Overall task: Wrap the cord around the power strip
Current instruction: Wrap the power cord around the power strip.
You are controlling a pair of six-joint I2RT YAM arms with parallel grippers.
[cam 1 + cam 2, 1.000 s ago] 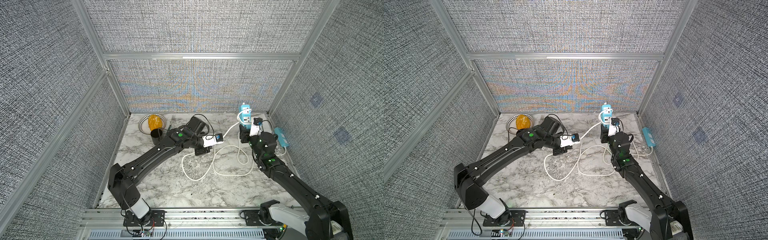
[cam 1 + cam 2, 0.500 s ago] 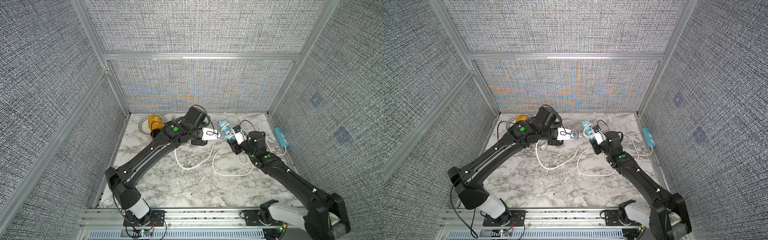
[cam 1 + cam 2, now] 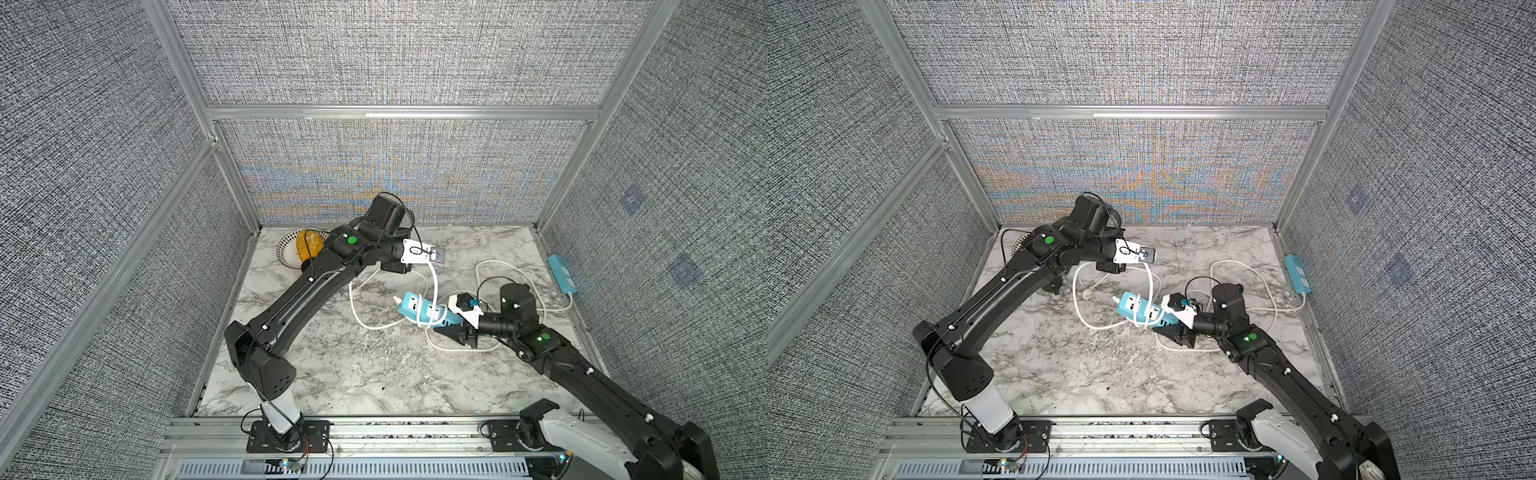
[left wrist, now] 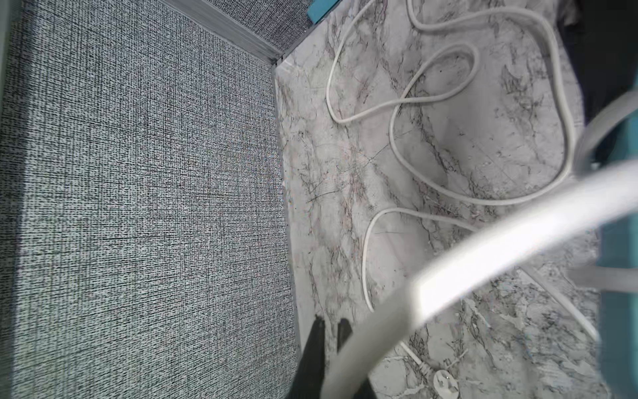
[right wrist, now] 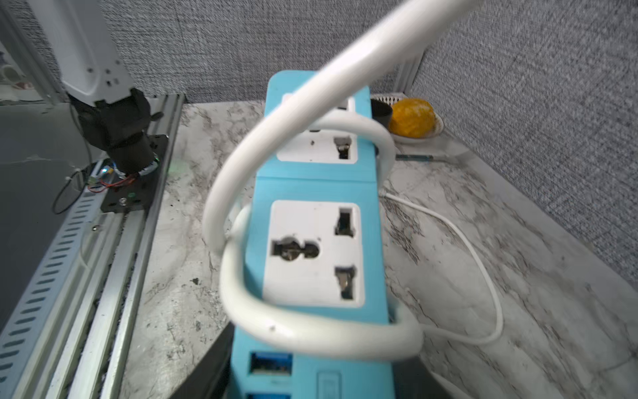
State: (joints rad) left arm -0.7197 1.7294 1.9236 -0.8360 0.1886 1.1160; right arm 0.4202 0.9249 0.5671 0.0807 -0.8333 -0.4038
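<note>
Left gripper (image 3: 435, 256) pinches cord (image 3: 434, 286); right gripper (image 3: 454, 318), strip (image 3: 417, 308).

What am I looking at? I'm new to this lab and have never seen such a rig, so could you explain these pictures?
Two black robot arms stand at the front edge of a marble table. Each arm ends in a two-fingered gripper. Two pictures look down from overhead, side by side, and show almost the same scene. The other two come from cameras on the arms' wrists.

The right gripper is shut on one end of a blue power strip. The left gripper is shut on the strip's white cord, and a loop of it goes around the strip. The rest of the cord lies in loose curls on the table.

In a far corner a bowl holds a yellow object. A second blue strip lies by the side wall near the right arm.
</note>
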